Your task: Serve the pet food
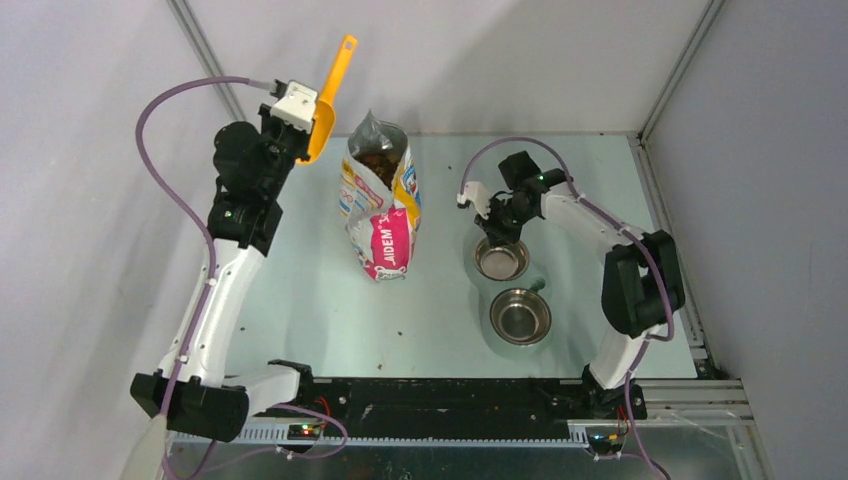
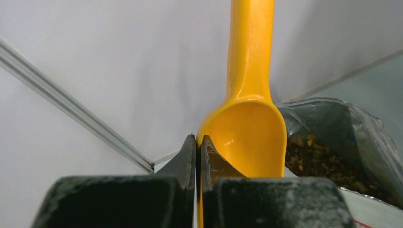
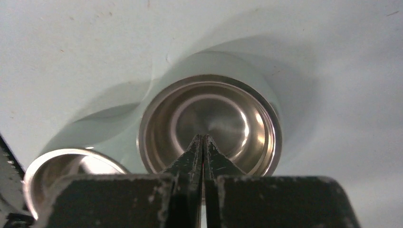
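The pet food (image 1: 378,160) is a brown heap inside the open printed bag (image 1: 385,235), which stands at the back middle of the table. It also shows in the left wrist view (image 2: 318,161). My left gripper (image 1: 308,125) (image 2: 197,140) is raised left of the bag and shut on the bowl rim of a yellow scoop (image 1: 335,75) (image 2: 247,128). The scoop's handle points away and its bowl looks empty. My right gripper (image 1: 497,235) (image 3: 203,137) is shut and empty, just above the far steel bowl (image 1: 522,250) (image 3: 256,123), which is empty.
A second empty steel bowl (image 1: 496,318) (image 3: 52,164) sits just nearer than the first. The table's metal frame rails run along the front and right edges. A few loose specks lie on the table in front of the bag.
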Controlling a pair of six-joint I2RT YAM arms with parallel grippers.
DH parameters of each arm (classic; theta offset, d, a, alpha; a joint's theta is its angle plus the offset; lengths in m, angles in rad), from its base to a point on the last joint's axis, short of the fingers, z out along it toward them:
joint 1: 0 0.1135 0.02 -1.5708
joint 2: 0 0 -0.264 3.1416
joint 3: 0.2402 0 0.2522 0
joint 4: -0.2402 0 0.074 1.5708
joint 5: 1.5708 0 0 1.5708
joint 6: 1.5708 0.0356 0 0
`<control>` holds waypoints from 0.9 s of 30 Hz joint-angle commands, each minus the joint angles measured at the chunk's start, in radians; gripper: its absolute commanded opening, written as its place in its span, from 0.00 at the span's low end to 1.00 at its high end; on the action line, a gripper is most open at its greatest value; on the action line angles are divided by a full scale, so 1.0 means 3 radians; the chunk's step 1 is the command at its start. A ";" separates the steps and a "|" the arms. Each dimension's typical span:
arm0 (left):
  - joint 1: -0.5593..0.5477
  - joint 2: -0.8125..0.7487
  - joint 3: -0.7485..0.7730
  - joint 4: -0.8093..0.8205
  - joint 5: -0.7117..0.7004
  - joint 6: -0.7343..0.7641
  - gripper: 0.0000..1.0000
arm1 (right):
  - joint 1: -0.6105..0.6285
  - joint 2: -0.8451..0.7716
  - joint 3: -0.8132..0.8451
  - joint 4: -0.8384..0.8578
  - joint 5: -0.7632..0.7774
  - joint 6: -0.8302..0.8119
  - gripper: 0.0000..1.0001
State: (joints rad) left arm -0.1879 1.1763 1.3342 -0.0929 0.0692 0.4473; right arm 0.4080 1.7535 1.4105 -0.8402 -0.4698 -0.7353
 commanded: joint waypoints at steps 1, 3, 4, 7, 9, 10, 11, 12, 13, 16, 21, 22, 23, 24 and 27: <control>0.0096 -0.0145 0.0081 0.0052 -0.0086 -0.0446 0.00 | -0.0021 0.0124 -0.0077 0.0185 0.0216 -0.0429 0.00; 0.0134 -0.0153 0.0094 0.0045 -0.0096 -0.0485 0.00 | -0.0010 0.0263 -0.0088 0.0221 0.0277 -0.0510 0.00; 0.0140 -0.0150 0.0114 0.0037 -0.0108 -0.0506 0.00 | 0.0001 0.0305 -0.0086 0.0262 0.0305 -0.0534 0.00; 0.0164 -0.0133 0.0171 -0.0003 -0.0108 -0.0514 0.00 | 0.0016 0.0493 -0.0084 0.0397 0.0463 -0.0541 0.00; 0.0164 -0.0100 0.0235 -0.0042 -0.0093 -0.0510 0.00 | 0.0023 0.0615 -0.0026 0.0517 0.0581 -0.0487 0.00; 0.0166 -0.0093 0.0274 -0.0070 -0.0090 -0.0512 0.00 | 0.0016 0.0660 0.0054 0.0539 0.0655 -0.0412 0.00; 0.0166 -0.0080 0.0299 -0.0085 -0.0086 -0.0514 0.00 | -0.0002 0.0751 0.0100 0.0570 0.0691 -0.0364 0.00; 0.0163 -0.0075 0.0331 -0.0105 -0.0084 -0.0514 0.00 | -0.0021 0.0800 0.0219 0.0578 0.0741 -0.0263 0.00; 0.0165 -0.0068 0.0343 -0.0115 -0.0079 -0.0514 0.00 | -0.0060 0.0887 0.0282 0.0578 0.0757 -0.0175 0.00; 0.0166 -0.0061 0.0378 -0.0164 -0.0063 -0.0508 0.00 | -0.0181 0.1043 0.0582 0.0607 0.0755 -0.0051 0.00; 0.0166 -0.0055 0.0392 -0.0185 -0.0023 -0.0531 0.00 | -0.0306 0.1208 0.0885 0.0704 0.0854 -0.0022 0.00; 0.0166 -0.0053 0.0398 -0.0186 -0.0004 -0.0538 0.00 | -0.0317 0.1248 0.0956 0.0730 0.0895 -0.0013 0.00; 0.0166 -0.0047 0.0399 -0.0186 0.0003 -0.0557 0.00 | -0.0324 0.1273 0.0990 0.0778 0.0916 0.0013 0.00; 0.0166 -0.0041 0.0404 -0.0186 0.0025 -0.0566 0.00 | -0.0331 0.1330 0.1073 0.0800 0.0934 0.0026 0.00; 0.0166 -0.0008 0.0428 -0.0210 0.0061 -0.0626 0.00 | -0.0336 0.1475 0.1277 0.0881 0.0954 0.0056 0.00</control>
State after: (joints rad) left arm -0.1452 1.1690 1.4178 -0.1768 0.0605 0.3035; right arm 0.3008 2.1464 1.7069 -0.6552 -0.2195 -0.7399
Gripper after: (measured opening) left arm 0.015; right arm 0.006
